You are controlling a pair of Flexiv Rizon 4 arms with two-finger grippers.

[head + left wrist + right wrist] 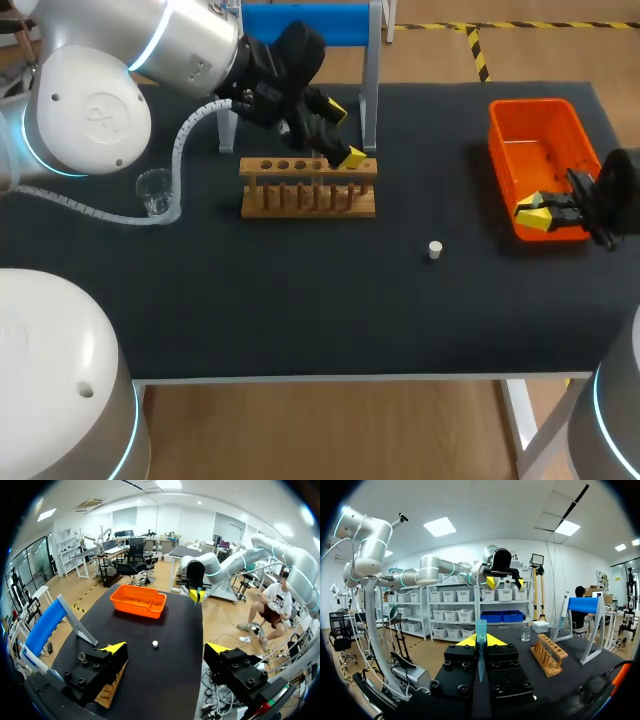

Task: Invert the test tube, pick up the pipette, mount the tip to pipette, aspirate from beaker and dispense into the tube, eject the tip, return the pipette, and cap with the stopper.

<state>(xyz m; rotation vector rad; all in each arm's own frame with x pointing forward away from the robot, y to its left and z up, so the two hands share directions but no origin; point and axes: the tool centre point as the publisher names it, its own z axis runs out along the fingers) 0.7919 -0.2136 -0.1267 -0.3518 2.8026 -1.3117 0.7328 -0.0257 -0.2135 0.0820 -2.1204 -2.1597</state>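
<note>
My left gripper (343, 132) hangs open over the right end of the wooden test tube rack (308, 187), one yellow tip just above the rack's top bar. In the left wrist view the rack (109, 695) lies under one finger, with a small round rim (81, 656) beside it; whether that is the test tube I cannot tell. My right gripper (535, 213) is at the near edge of the orange bin (540, 130). It is shut on a slim translucent blue tapered piece, seemingly the pipette tip (481, 630). The white stopper (434, 250) lies on the mat. The glass beaker (153, 192) stands left of the rack.
A blue pipette stand (300, 25) rises behind the rack, partly hidden by my left arm, and the pipette hangs at its left end. The left arm's cable hose (185, 140) loops past the beaker. Black mat (300, 300) lies bare between the rack and the table's front edge.
</note>
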